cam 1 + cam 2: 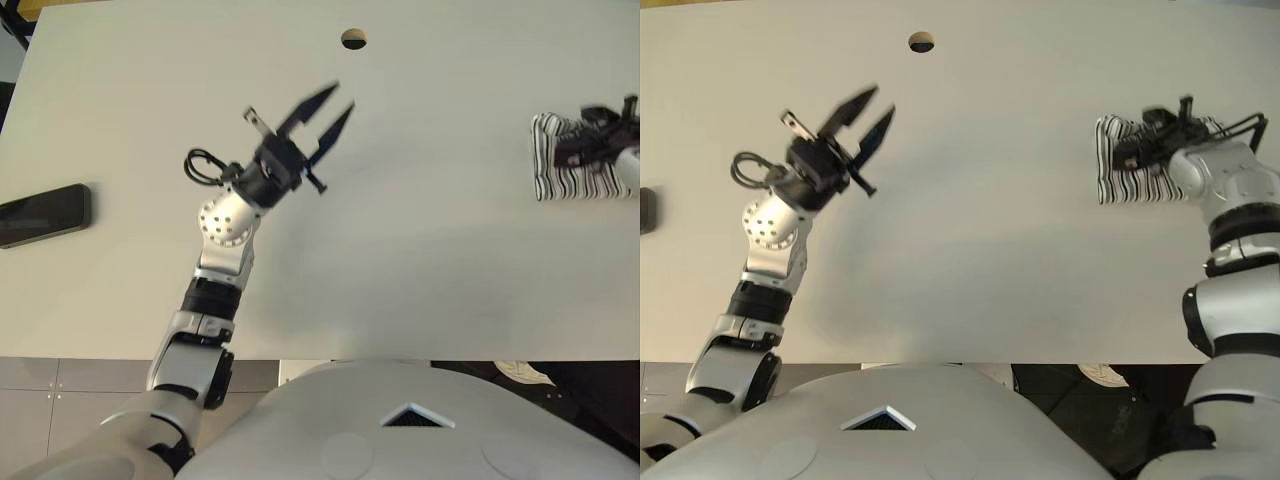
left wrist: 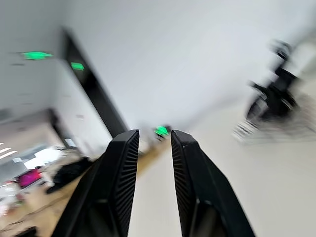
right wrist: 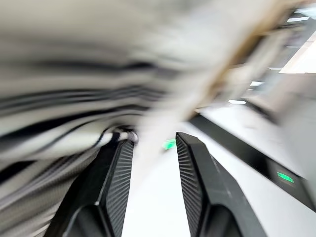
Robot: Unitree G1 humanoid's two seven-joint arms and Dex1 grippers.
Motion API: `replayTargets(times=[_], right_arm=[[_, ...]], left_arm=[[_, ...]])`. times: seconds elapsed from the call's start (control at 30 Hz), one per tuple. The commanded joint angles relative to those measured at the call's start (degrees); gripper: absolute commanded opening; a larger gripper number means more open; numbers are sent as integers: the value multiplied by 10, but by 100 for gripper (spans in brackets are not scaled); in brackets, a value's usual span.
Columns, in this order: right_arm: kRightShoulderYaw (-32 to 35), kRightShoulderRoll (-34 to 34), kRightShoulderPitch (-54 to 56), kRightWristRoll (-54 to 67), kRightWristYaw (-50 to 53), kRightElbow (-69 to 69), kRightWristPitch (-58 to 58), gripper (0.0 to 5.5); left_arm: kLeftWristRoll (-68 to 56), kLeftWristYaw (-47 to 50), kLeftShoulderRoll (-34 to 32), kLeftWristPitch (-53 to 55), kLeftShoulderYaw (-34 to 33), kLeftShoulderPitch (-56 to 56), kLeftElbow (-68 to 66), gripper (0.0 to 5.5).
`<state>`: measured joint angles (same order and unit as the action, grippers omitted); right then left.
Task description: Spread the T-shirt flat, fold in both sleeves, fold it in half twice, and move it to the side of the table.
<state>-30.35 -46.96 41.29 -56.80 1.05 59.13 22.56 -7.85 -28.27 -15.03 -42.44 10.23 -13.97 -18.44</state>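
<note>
Apparently, T-shirt (image 1: 1140, 188) beneath right end effector (image 1: 1130, 148).

A wide, pale grey bench (image 1: 420, 280) has a small round hole (image 1: 353, 39) near its far edge. Below the near edge lies a floor of grey tiles (image 1: 80, 400). In the left wrist view, a plain white wall (image 2: 187, 59) meets a dark upright frame (image 2: 94, 94), with green lit signs (image 2: 37, 55) glowing beside it.
</note>
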Motion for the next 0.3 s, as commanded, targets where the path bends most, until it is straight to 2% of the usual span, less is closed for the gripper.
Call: replayTargets(times=[0.03, 0.07, 0.13, 0.23, 0.3], right_arm=[[102, -21, -33, 67, 18, -177, -107, 153], [135, -18, -76, 93, -27, -266, -156, 153], [170, 31, -125, 143, -71, -403, -216, 153], [176, 121, -100, 173, -36, -436, -245, 153], [186, 153, -87, 175, 3, -437, -262, 153]], left_arm=[[34, 65, 25, 23, -38, -52, -32, 119], [49, 77, 28, 29, -40, -62, -31, 119], [54, 111, 43, 66, -54, -97, -17, 119], [25, 179, 69, 134, -94, -163, -4, 119], [6, 203, 83, 166, -114, -186, 5, 119]])
